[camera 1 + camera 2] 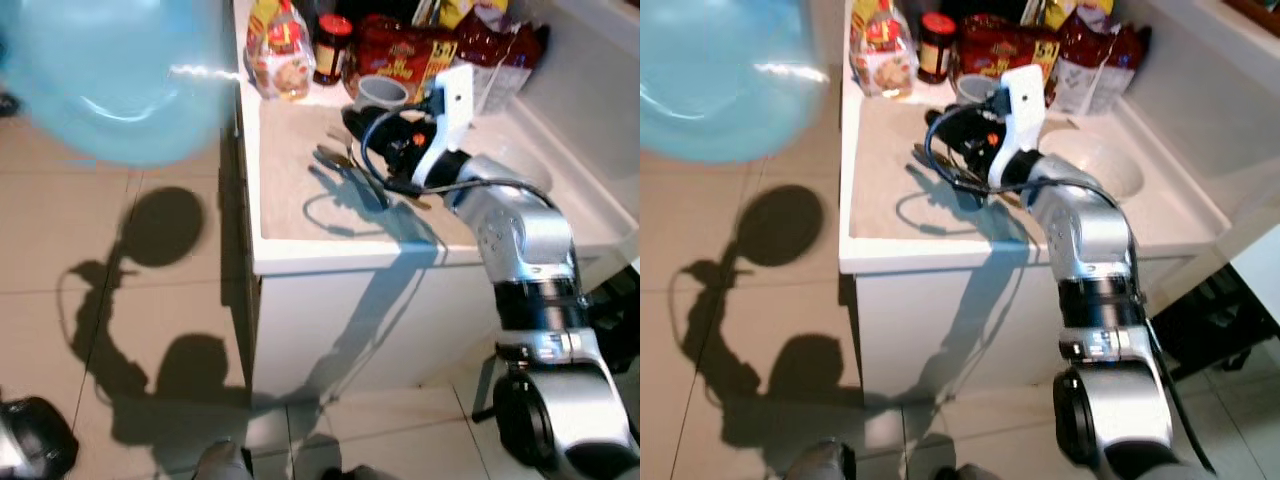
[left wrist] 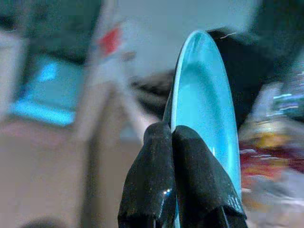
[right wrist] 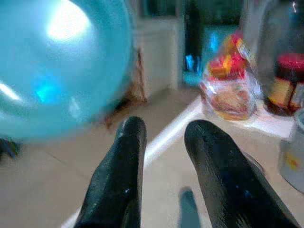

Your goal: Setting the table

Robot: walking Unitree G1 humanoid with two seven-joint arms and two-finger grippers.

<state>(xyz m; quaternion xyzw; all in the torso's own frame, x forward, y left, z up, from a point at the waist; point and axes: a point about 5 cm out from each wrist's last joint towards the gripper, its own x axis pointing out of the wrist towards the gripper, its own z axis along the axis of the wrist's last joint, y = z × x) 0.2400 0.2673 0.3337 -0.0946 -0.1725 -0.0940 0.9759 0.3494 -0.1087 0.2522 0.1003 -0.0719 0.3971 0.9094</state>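
Note:
A light blue plate point(image 1: 115, 75) hangs blurred over the floor, left of the counter. My left gripper point(image 2: 172, 130) is shut on its rim, and the plate point(image 2: 209, 109) stands on edge beyond the fingertips. My right gripper point(image 1: 368, 128) hovers low over the white counter point(image 1: 300, 220), just behind some cutlery point(image 1: 345, 162) lying there. Its fingers point(image 3: 121, 161) are open with nothing between them, and they point toward the counter's left edge and the plate point(image 3: 57, 61).
At the back of the counter stand a bagged snack point(image 1: 280, 50), a dark jar point(image 1: 332, 45), red packets point(image 1: 405, 55) and a grey cup point(image 1: 382, 92). A round white dish lies right of my arm. Tiled floor point(image 1: 100, 300) spreads to the left.

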